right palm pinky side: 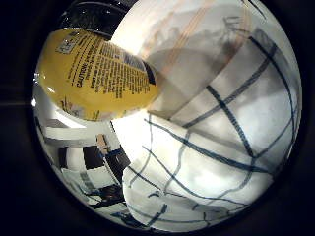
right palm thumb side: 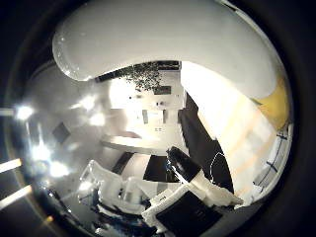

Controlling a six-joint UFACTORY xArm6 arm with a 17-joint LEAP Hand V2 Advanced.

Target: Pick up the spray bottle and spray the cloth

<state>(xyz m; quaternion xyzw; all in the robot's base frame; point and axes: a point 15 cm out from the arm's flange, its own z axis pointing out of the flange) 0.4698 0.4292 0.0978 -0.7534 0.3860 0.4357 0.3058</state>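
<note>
- big white curved part of the spray bottle [right palm thumb side: 163,39] arcs right across the palm, super close
- a bit of its yellow body shows at one edge
- hand [right palm thumb side: 190,197], white and black parts, sticks in beyond it
- dim room behind with bright lights

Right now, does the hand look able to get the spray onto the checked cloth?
Probably yes. The yellow spray bottle fills much of the little finger side view, so it sits close to the palm, and the checked cloth lies open beyond it with nothing between. Where the nozzle points cannot be seen.
</note>
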